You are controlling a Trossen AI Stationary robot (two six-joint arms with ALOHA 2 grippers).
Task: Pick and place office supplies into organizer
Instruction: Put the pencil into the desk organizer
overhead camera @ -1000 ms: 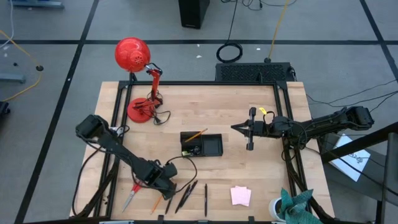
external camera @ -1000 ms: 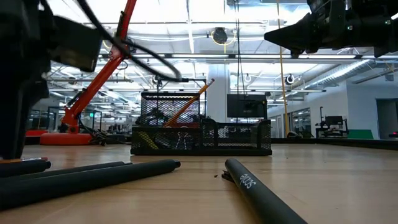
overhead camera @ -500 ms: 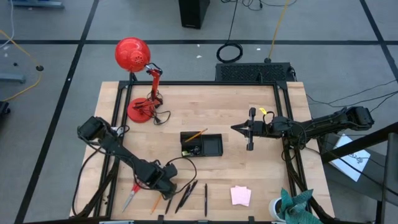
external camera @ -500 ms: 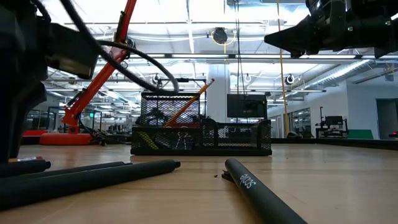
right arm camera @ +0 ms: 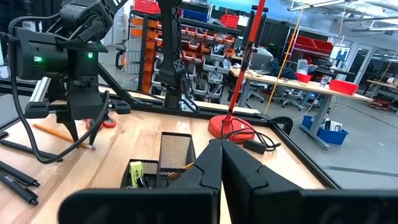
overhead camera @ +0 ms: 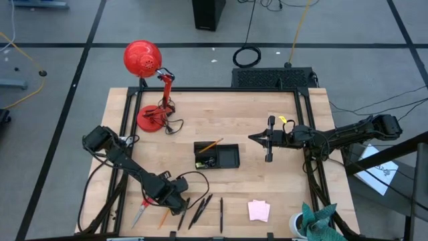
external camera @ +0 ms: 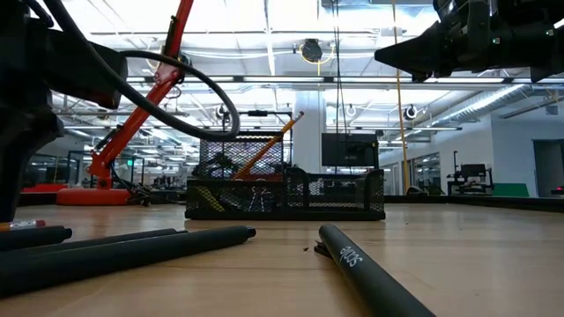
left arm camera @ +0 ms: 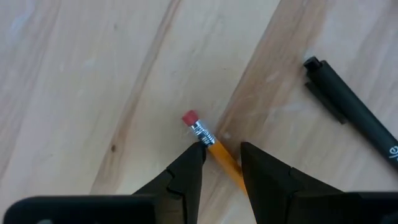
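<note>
Our left gripper (left arm camera: pixel 221 152) sits low over the table (overhead camera: pixel 267 194) with its two fingers (left arm camera: pixel 186 177) partly open and an orange pencil (left arm camera: pixel 214 149) lying between them; whether they press it, we cannot tell. Its red eraser end points ahead of the fingertips. A dark pen (left arm camera: pixel 354 115) lies just beside the gripper, and the red-handled scissors (overhead camera: pixel 140 213) lie near on its other side. Well ahead stands the organizer (overhead camera: pixel 226 157), another pencil leaning out of it. Our right gripper (overhead camera: pixel 254 138) hangs above the table beyond the organizer, fingers closed together on nothing.
</note>
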